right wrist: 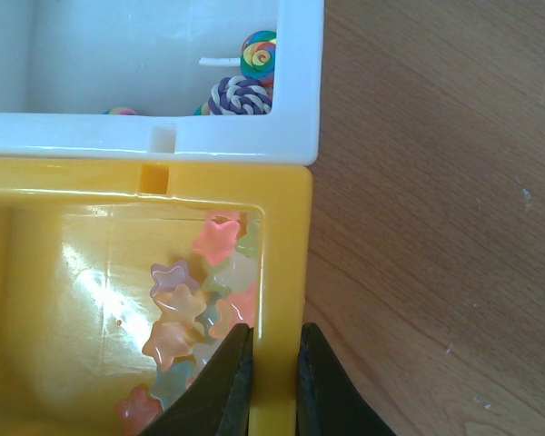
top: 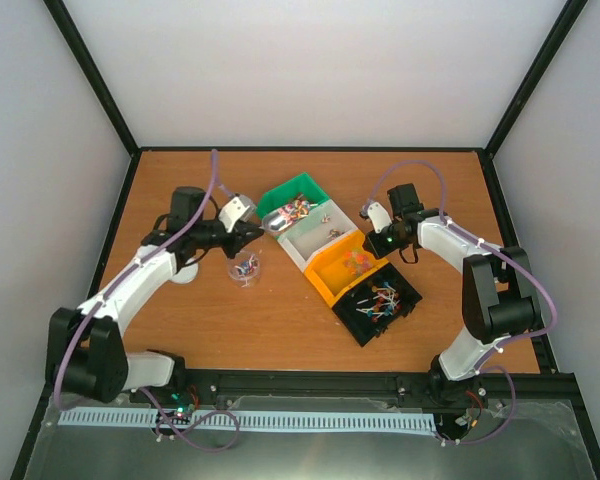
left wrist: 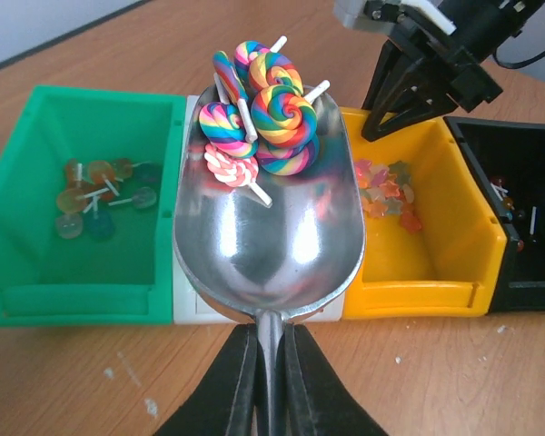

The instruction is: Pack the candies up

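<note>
The left jaws are pressing together on the thin handle of a metal scoop (left wrist: pixel 263 245), and most of this handle is hiding between the two fingers. The scoop is carrying some of the candies, rainbow swirl lollipops (left wrist: pixel 259 123), heaped at its far end. It is covering most of the white bin (right wrist: pixel 163 136) in the left wrist view. The left arm (top: pixel 140 275) is reaching forward and to the right, raised over the counter (top: pixel 280 330).

The right jaws are pinching the side wall of the yellow bin (right wrist: pixel 286 263), one finger inside and one outside. The right arm (top: pixel 450 240) is bending inward from the right side.

Star candies (right wrist: pixel 195 309) are lying in the yellow bin, and flat round ones in the green bin (left wrist: pixel 82 300). The black bin (left wrist: pixel 527 295) is being cut off by the edge of the left wrist view. A clear jar (top: pixel 245 268) is standing near the left arm; the coloured bits in it are too small to tell apart.
</note>
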Motion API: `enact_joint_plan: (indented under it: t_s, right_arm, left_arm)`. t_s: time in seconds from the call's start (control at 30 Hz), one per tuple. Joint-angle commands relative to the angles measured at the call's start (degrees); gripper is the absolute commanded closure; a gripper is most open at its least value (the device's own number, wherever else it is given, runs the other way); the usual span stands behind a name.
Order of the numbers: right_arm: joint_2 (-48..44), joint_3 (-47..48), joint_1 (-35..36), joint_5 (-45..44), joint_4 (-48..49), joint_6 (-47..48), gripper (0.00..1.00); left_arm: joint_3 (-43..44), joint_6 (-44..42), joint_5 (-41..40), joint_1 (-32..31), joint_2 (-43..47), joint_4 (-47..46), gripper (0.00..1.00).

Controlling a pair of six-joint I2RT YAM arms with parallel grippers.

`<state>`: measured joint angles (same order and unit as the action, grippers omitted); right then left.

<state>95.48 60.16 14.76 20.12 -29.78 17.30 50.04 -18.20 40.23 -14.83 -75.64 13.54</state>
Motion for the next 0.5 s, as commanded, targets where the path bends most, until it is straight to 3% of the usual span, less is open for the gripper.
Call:
enact_joint_plan:
  t_s: [0.0, 0.47]
  right_arm:
    - [2.8, -1.1, 0.5, -1.0, -2.0, 2.2, 0.97]
    - [2.9, -1.0, 0.5, -0.3, -2.3, 2.3, 0.97]
  left_arm:
    - [-0.2, -6.8, 6.6, 4.8, 6.8, 6.8, 0.99]
    - [-0.6, -24.8, 15.5, 24.7, 16.5, 33.6, 0.99]
